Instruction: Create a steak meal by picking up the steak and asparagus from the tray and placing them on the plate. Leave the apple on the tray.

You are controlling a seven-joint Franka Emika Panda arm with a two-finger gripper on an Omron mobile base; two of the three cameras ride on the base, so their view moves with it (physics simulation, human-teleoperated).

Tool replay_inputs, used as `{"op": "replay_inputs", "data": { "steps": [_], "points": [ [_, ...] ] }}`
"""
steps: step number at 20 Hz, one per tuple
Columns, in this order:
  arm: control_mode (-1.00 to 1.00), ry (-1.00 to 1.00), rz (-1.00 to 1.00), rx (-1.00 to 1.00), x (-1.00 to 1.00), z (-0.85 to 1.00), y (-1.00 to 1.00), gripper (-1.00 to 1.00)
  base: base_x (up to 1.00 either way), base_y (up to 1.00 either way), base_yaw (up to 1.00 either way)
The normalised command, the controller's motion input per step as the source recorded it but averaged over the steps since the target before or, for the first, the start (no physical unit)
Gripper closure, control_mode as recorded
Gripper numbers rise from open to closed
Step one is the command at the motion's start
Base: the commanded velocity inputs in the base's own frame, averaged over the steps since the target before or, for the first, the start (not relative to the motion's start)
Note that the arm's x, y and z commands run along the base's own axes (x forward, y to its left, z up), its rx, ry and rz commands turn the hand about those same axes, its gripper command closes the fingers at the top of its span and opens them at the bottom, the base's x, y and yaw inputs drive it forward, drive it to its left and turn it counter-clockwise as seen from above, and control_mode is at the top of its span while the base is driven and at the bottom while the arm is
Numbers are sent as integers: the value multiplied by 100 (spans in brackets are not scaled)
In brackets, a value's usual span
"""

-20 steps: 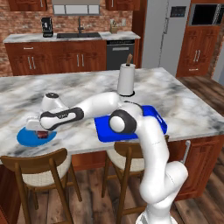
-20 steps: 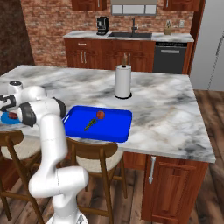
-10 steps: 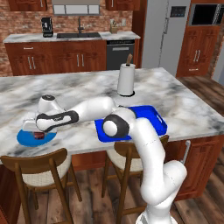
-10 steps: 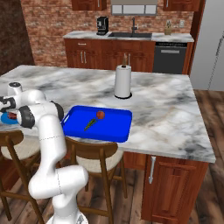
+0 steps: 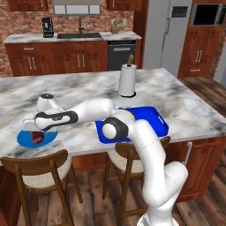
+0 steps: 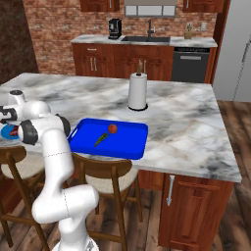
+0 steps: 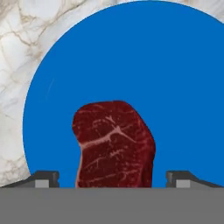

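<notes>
Down on the plate point(image 7: 175, 87) lies the steak point(image 7: 114, 146), a dark red marbled slab on the blue disc; in the hand view it sits between the two dark fingertips point(image 7: 43, 179), which stand wide apart on either side with clear gaps to the meat, so the jaws are spread and grip nothing. In the left base view the steak point(image 5: 37, 137) shows as a small dark block on the plate point(image 5: 26, 140), which rests on the marble counter point(image 5: 176, 97) near its left front edge. The gripper point(image 5: 34, 128) hangs just above it, at the end of the arm stretched far to the left.

Well apart to the right sits the tray point(image 6: 132, 149), also on the counter. On it the apple point(image 6: 112, 129) rests near the middle, and the asparagus point(image 6: 101, 139) lies just beside it, slanting toward the front. Behind the tray stands a white paper towel roll point(image 6: 138, 91), upright. Wooden stools point(image 5: 37, 170) stand below the counter's front edge.
</notes>
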Motion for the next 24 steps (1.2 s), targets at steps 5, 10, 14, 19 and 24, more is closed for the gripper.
{"op": "replay_inputs", "data": {
  "steps": [5, 10, 14, 19, 24],
  "points": [
    [-100, -8, 0, 0, -1, 3, -9, -100, 0, 0, 0],
    [-100, -10, -5, 0, -26, 24, -62, -100, 0, 0, 0],
    [-100, -8, -6, 0, -44, 37, -88, -100, 0, 0, 0],
    [-100, -15, -2, 0, -60, 66, -82, -100, 0, 0, 0],
    [-100, -10, 0, 0, -45, 80, -87, -100, 0, 0, 0]
  ]
}}
